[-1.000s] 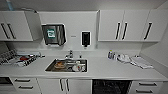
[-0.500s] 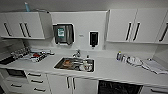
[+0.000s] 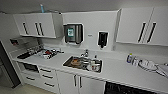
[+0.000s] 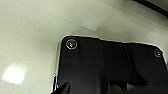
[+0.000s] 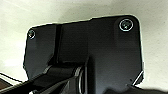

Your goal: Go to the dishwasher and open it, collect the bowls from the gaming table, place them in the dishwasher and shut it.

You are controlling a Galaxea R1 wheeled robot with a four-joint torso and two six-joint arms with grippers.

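In the head view a dark opening [image 3: 126, 89] shows under the white counter [image 3: 117, 73], right of the sink; it looks like the dishwasher's dark interior, cut off by the picture's lower edge. The bowls and the gaming table are out of view. Both wrist views look down past the robot's dark plates at a pale speckled floor [image 4: 30, 37] [image 5: 75, 10].
The sink [image 3: 83, 63] holds dishes. A dish rack [image 3: 48, 53] and clutter sit on the counter's left part, bottles [image 3: 130, 59] and a plate on its right. White cabinets [image 3: 37, 25] hang above, with a wall dispenser [image 3: 73, 33]. Drawers [image 3: 46, 76] stand below, and a dark tall unit [image 3: 6, 72] is at far left.
The whole head picture has shifted: sink and cabinets now sit further right, so the camera has moved. Nothing in the kitchen itself has changed.
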